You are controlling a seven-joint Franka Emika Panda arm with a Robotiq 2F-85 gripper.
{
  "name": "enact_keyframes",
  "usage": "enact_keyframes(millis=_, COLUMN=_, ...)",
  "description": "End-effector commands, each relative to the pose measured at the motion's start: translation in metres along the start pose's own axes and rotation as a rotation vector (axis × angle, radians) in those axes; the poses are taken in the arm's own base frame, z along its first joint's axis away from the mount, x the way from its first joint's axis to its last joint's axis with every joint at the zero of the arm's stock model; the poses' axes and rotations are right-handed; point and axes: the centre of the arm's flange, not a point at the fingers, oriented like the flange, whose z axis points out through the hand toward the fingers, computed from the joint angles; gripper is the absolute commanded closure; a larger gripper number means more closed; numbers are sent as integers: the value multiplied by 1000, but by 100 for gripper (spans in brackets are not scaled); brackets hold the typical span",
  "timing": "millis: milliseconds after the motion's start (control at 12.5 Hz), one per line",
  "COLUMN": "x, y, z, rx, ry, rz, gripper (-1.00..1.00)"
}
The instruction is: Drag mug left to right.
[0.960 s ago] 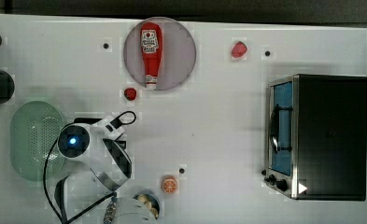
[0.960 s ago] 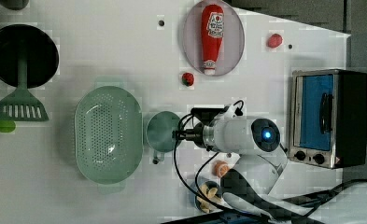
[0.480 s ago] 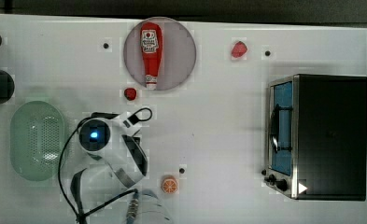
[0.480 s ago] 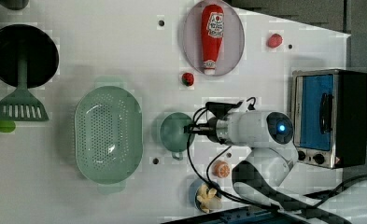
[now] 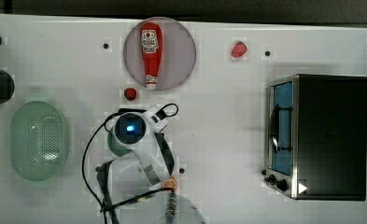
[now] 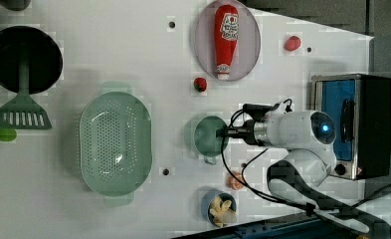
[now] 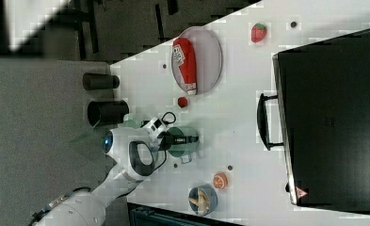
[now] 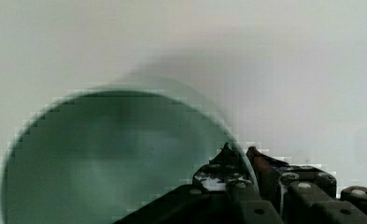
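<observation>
The mug (image 6: 208, 137) is a small round pale-green cup standing on the white table, to the left view's right of the green colander (image 6: 116, 142). My gripper (image 6: 224, 133) reaches it from the left view's right and is shut on the mug's rim. In the wrist view one finger sits inside the mug (image 8: 116, 158) and the other outside, with the gripper (image 8: 239, 149) pinching the wall. From the top view my wrist covers most of the mug (image 5: 114, 144). In the right view the gripper (image 7: 194, 138) lies across the mug (image 7: 180, 149).
A ketchup bottle (image 5: 151, 53) lies on a round plate. A small red piece (image 5: 130, 93) sits just beyond my wrist. A toaster oven (image 5: 316, 135) fills the top view's right. An orange slice (image 5: 170, 183) and a snack bowl (image 6: 219, 206) lie near the arm's base.
My arm and the mug have slid toward the top view's right, away from the colander. The gap between mug and colander has grown.
</observation>
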Motion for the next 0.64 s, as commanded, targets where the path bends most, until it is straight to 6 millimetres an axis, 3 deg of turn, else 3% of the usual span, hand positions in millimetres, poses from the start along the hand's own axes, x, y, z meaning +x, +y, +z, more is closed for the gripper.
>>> enact_keyframes(millis=80, x=14, y=39, z=-13, rx=-2, ry=26, rz=-45, gripper=65)
enact_keyframes(millis=640, x=24, y=102, z=-14, rx=5, ry=24, rz=-65, gripper=65)
